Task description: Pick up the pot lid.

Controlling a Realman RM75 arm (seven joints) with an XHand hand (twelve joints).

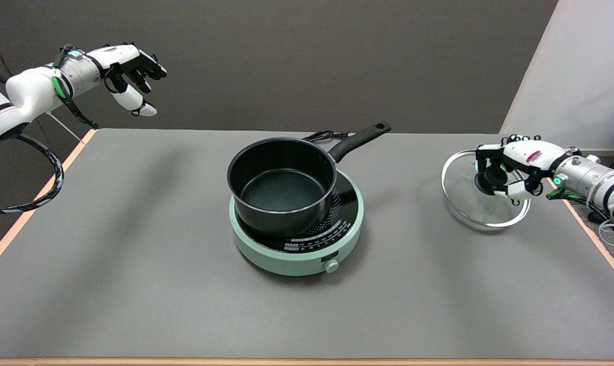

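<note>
A glass pot lid (pixel 464 195) with a metal rim and a black knob sits at the table's right side. My right hand (pixel 510 170) reaches in from the right and its fingers are wrapped around the lid's black knob (pixel 491 178). The lid looks tilted, its near rim by the table surface; whether it is off the table I cannot tell. A black saucepan (pixel 281 178) without a lid stands on a mint-green induction cooker (pixel 297 244) in the middle of the table, its handle pointing to the far right.
The idle left hand (pixel 129 71) hangs in the air at the upper left. A black cable (pixel 327 135) lies behind the pan. The grey table (pixel 134 254) has orange edges at left and right; a pale wall panel stands at the far right.
</note>
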